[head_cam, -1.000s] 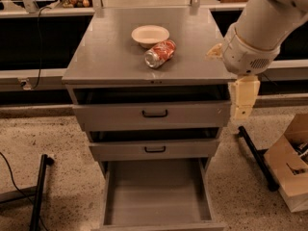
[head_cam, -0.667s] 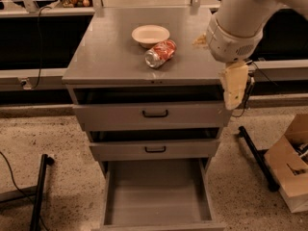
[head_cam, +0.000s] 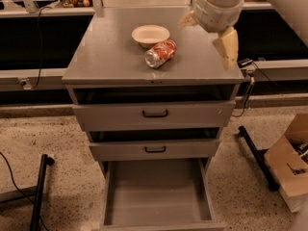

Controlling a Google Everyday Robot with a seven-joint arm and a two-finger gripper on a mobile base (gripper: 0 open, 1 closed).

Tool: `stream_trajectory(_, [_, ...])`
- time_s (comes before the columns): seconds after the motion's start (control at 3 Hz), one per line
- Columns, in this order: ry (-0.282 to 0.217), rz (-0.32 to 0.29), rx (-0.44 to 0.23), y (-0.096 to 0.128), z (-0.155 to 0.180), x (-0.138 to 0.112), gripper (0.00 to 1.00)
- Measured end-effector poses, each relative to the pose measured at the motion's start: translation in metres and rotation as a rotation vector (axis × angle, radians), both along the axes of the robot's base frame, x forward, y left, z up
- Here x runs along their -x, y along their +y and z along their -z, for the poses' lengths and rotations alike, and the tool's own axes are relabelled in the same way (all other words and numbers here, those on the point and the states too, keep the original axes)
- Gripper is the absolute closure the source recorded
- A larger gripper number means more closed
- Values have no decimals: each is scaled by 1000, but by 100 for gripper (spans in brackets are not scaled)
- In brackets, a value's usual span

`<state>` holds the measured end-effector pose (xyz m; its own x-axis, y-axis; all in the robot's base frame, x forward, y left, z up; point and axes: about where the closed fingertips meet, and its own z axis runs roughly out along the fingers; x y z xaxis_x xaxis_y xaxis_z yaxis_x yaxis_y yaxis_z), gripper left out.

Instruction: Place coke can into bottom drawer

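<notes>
Lying on its side on smooth grey metal cabinet top [head_cam: 106,52]: small cylindrical red-orange aluminium coke can [head_cam: 160,53], just in front of cream round bowl [head_cam: 150,35]; long axis diagonal, silver end aimed front-left; deep plain grey bottom drawer [head_cam: 156,196] pulled open below; cream two-finger gripper [head_cam: 208,32] over the top's right side, spread wide, gripping nothing.

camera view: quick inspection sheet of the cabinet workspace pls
surface: grey cabinet top, carrying two things
job's things: coke can on its side on the top, just in front of the bowl; bottom drawer open, nothing seen inside
clutter: cream bowl, upright
gripper: gripper over the top's right side, apart from the can
cables: black cable on floor at left; second cable hanging right of the cabinet
surroundings: cardboard box on floor at right
</notes>
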<state>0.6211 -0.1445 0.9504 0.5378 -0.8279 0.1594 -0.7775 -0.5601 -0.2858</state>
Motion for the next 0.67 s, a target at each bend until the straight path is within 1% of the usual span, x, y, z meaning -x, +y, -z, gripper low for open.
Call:
stream_trajectory(0.33, [-61,-76,-2,0,-22,-13,0])
stream_trajectory(0.67, [-34,-127,-21,10,-10,-12,0])
